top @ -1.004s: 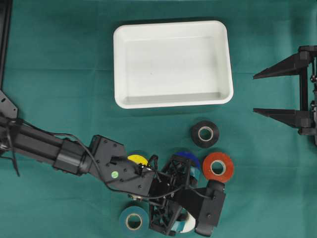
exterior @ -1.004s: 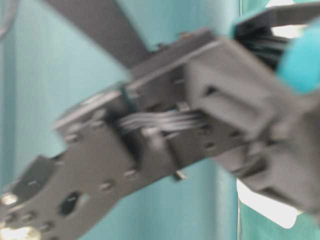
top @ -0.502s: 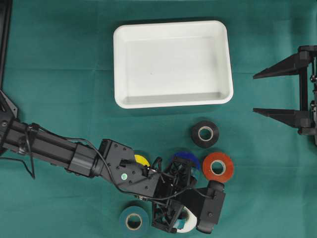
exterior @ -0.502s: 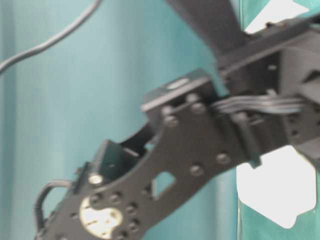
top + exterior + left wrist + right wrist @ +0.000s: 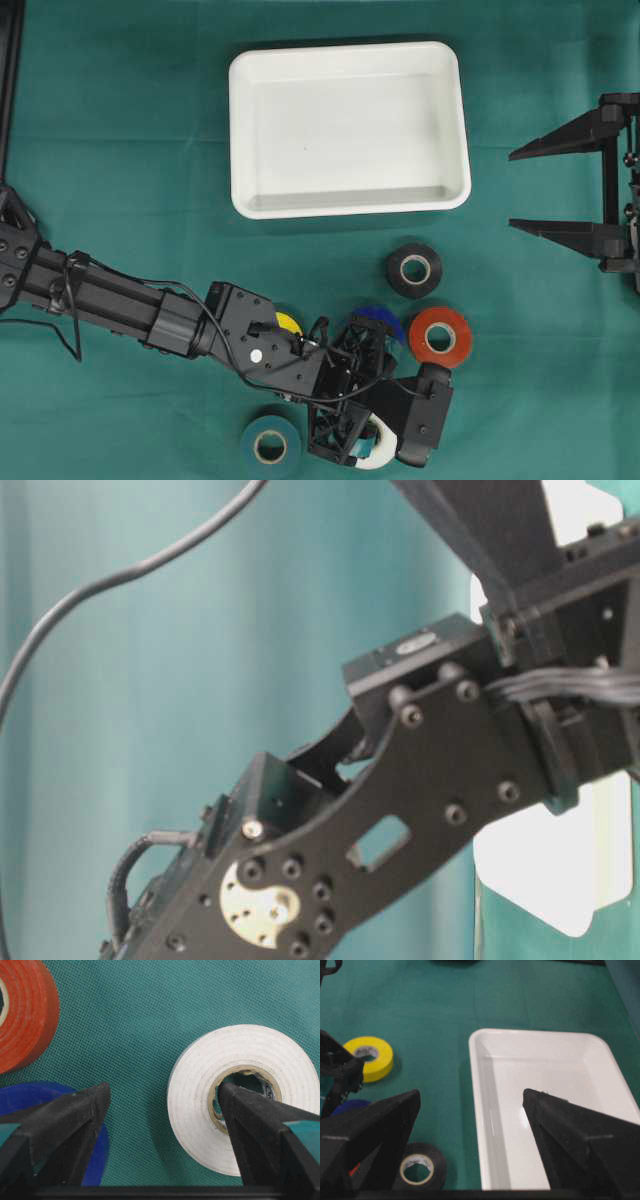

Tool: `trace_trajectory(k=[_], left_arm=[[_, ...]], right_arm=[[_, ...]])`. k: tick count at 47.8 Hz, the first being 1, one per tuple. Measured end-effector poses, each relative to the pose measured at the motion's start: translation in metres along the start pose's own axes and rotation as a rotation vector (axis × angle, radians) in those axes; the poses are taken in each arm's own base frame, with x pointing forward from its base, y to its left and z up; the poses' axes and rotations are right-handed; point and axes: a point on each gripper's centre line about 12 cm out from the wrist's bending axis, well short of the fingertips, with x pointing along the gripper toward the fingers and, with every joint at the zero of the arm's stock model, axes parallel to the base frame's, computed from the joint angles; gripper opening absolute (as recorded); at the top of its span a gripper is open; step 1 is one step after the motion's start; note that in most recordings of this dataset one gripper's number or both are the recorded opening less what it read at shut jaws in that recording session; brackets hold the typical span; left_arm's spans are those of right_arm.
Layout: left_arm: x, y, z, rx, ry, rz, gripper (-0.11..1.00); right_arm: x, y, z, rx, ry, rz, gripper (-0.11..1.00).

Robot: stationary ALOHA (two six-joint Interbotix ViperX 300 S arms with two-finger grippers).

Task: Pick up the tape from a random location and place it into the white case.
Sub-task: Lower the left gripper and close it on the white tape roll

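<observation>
The left gripper (image 5: 165,1110) hangs with jaws wide apart over the white tape roll (image 5: 200,1095), one finger in its core hole, the other outside its wall. The roll lies flat below the white case (image 5: 348,128); the far right gripper (image 5: 560,190) is spread open too.

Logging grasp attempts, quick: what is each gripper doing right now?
Left gripper: open, one finger inside the white tape roll core, nothing gripped yet.
Right gripper: open, holding nothing.

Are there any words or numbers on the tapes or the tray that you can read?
None can be read.
Yellow tape roll: dark print on the inner core, too small to read.
White tape roll: a small mark inside the core, too blurred.
White case: no writing visible.
</observation>
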Motion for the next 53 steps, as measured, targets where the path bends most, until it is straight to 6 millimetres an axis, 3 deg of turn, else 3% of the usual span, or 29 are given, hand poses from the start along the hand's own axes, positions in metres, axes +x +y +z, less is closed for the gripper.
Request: trace_trajectory(k=[6, 17, 44, 53], left_arm=[[0.0, 0.0, 0.0, 0.006, 0.0, 0.001, 0.87], [0.001, -0.004, -0.001, 0.027, 0.004, -0.004, 0.25], [-0.001, -0.004, -0.003, 0.027, 0.05, -0.005, 0.24], [-0.019, -0.003, 0.001, 0.028, 0.081, -0.005, 0.24]], right_arm=[[0.0, 0.0, 0.0, 0.0, 0.002, 0.0, 0.91], [0.0, 0.0, 0.0, 0.0, 0.002, 0.0, 0.91], [0.0, 0.0, 0.0, 0.0, 0.002, 0.001, 0.91], [0.0, 0.0, 0.0, -0.002, 0.0, 0.0, 0.91]])
